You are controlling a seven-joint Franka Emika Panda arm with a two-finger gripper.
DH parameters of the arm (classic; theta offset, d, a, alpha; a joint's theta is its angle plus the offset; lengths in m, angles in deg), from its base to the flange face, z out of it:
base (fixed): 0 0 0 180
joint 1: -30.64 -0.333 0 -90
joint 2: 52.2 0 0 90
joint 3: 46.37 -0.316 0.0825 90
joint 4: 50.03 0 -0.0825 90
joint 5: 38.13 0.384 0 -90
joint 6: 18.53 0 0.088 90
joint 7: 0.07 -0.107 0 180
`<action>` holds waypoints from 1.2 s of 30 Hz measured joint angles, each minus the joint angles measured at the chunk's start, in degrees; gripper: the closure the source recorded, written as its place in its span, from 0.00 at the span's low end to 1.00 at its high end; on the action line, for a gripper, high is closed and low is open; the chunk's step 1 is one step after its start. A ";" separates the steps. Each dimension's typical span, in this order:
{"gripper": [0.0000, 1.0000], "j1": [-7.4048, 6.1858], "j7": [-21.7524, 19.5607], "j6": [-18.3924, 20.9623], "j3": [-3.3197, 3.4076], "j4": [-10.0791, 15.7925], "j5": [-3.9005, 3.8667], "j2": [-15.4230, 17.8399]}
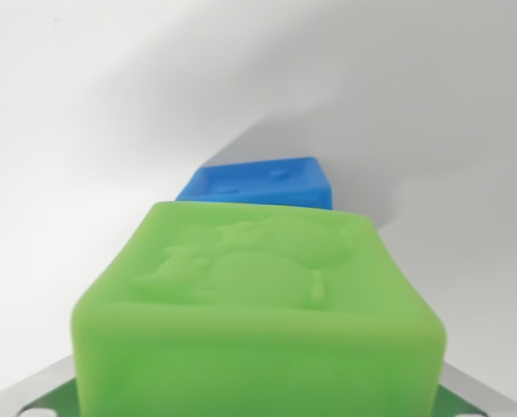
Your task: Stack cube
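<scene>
Green soft rubbery cube with embossed top (pixel 258 304) fills the wrist view's foreground, apparently carried; fingers hidden, grip cannot be told. Blue plastic cube (pixel 262 182) sits just beyond on white table (pixel 67 130). Step: transport. Next: centre above blue, lower.

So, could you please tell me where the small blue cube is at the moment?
In the wrist view, the small blue plastic cube sits on the white surface near centre, just beyond the large green embossed cube filling the foreground.
</scene>
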 joint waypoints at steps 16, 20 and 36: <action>1.00 0.31 1.32 -3.40 -0.65 -0.45 1.75 -3.95; 1.00 0.40 1.42 -3.70 -0.75 -0.50 1.89 -4.33; 0.00 0.43 1.48 -3.84 -0.80 -0.54 1.96 -4.42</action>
